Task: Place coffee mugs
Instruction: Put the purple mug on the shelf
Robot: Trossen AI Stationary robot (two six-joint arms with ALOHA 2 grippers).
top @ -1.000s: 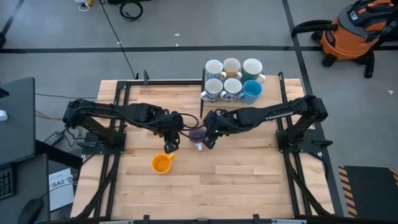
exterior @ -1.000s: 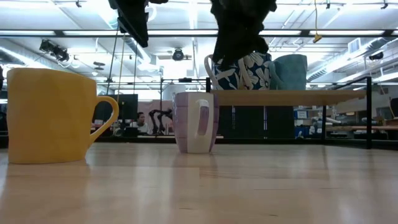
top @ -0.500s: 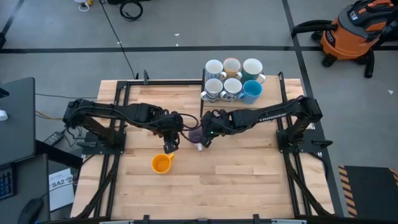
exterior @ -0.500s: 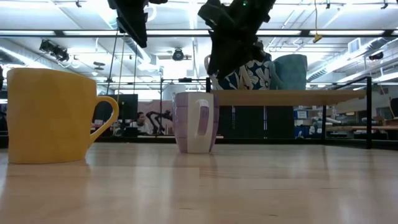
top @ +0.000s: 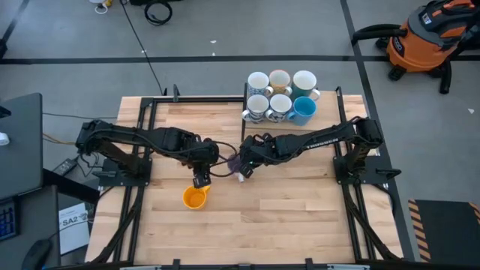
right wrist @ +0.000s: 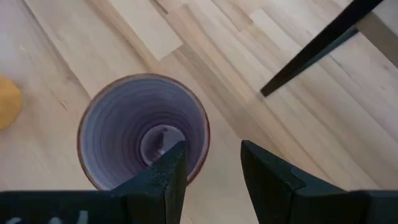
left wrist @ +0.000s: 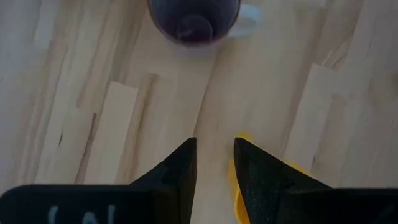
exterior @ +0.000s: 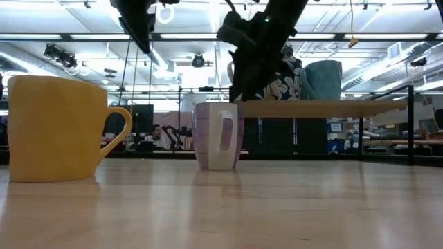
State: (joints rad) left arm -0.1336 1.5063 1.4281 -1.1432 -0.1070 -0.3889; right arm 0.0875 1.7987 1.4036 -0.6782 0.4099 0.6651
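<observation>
my right gripper (right wrist: pixel 210 163): apart, above purple mug (right wrist: pixel 143 130) rim | my left gripper (left wrist: pixel 214 163): apart, empty, between purple mug and yellow mug (top: pixel 195 198)

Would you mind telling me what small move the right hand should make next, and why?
Probably lower straight down, then close. The right hand hovers open above the purple mug, one finger over its inside, the other outside the rim, so the fingers straddle the wall. The mug stands upright on the table, not yet gripped.
</observation>
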